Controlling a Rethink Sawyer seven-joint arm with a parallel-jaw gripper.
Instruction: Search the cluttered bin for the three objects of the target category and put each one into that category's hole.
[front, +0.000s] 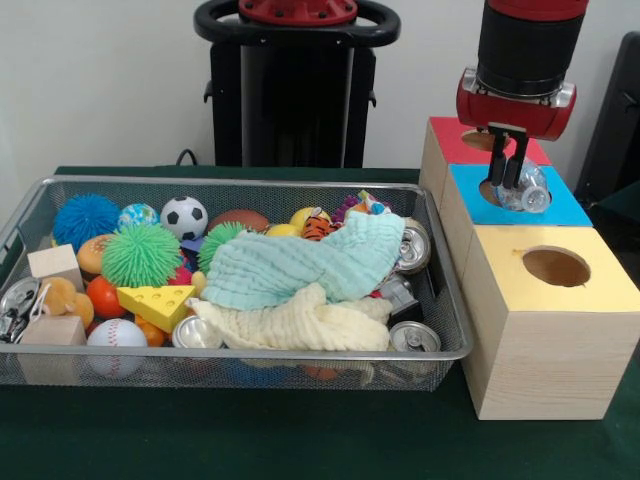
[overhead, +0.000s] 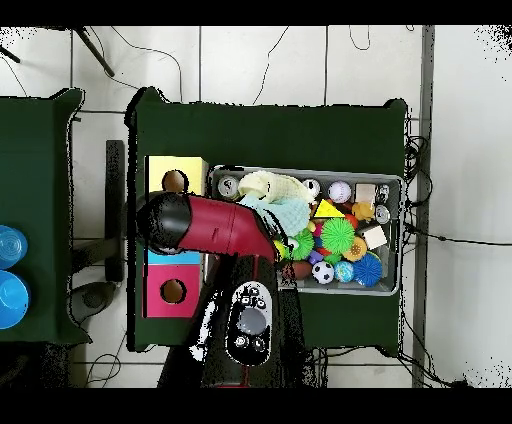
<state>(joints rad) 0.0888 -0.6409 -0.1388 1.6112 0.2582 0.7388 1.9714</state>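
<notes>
The gripper (front: 512, 172) is clamped on a crushed clear plastic bottle (front: 527, 193), holding it right over the round hole of the blue-topped wooden box (front: 560, 208), evidently to drop it in, while cans remain in the wire mesh bin (front: 300, 352).

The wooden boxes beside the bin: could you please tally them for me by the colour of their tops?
Red-topped box: 1
Blue-topped box: 1
Yellow-topped box: 1
Total: 3
</notes>
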